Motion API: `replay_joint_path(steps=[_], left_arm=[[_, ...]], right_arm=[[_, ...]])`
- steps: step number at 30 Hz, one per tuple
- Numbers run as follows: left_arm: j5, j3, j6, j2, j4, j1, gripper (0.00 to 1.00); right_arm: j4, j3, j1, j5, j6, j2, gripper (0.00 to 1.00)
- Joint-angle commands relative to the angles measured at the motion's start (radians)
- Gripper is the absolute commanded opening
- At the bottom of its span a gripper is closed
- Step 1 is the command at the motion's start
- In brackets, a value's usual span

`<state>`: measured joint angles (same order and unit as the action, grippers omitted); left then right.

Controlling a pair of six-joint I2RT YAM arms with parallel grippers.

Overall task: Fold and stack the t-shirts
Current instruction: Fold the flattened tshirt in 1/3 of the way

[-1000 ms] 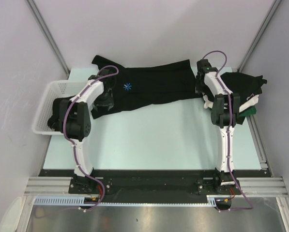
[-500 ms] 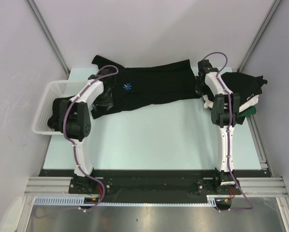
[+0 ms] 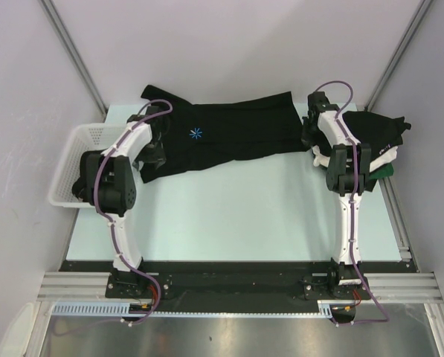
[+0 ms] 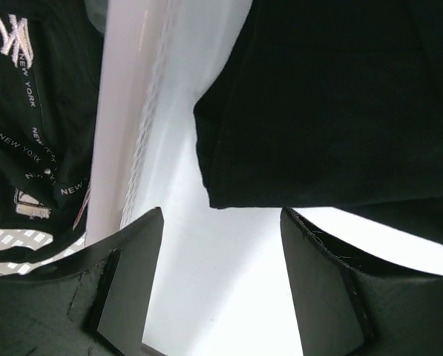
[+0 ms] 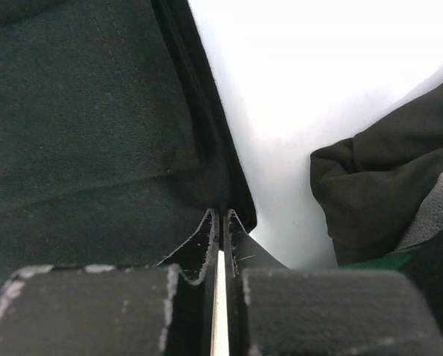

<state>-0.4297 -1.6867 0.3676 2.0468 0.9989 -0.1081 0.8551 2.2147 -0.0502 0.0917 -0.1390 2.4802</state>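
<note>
A black t-shirt (image 3: 236, 130) with a blue starburst mark (image 3: 196, 134) lies spread across the far part of the table. My right gripper (image 3: 309, 140) sits at its right hem corner; in the right wrist view its fingertips (image 5: 220, 213) are shut on the hem of that shirt (image 5: 95, 111). My left gripper (image 3: 156, 154) hovers at the shirt's near left edge. In the left wrist view it (image 4: 221, 215) stands open over bare table, with the shirt's edge (image 4: 317, 111) just beyond the tips. Further t-shirts (image 3: 374, 134), black with white and green showing, are piled at the far right.
A white mesh basket (image 3: 69, 145) stands at the left table edge with a black printed garment (image 4: 28, 111) inside; its rim (image 4: 125, 148) is close to my left finger. The pile's black cloth (image 5: 377, 193) lies just right of my right gripper.
My right gripper has closed onto the shirt's hem. The left gripper has shifted slightly left, staying open.
</note>
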Motion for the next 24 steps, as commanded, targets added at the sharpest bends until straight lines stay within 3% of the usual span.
replay_joint_path(steps=[1,5,13,19,24], left_arm=[[0.012,0.004,0.017,0.019,-0.002,0.005,0.70],[0.075,0.005,0.017,0.030,-0.026,-0.002,0.70],[0.071,0.004,0.028,0.075,-0.022,-0.008,0.68],[0.057,-0.010,0.034,0.113,-0.022,-0.007,0.62],[0.040,-0.022,0.002,0.130,-0.039,0.001,0.50]], right_arm=[[0.012,0.019,0.018,-0.009,-0.004,-0.018,0.00],[0.007,0.017,0.024,-0.015,-0.005,-0.024,0.00],[0.009,0.010,0.035,-0.024,-0.007,-0.030,0.00],[0.006,-0.006,0.039,-0.044,-0.013,-0.044,0.00],[-0.004,-0.050,0.038,-0.081,-0.040,-0.073,0.00]])
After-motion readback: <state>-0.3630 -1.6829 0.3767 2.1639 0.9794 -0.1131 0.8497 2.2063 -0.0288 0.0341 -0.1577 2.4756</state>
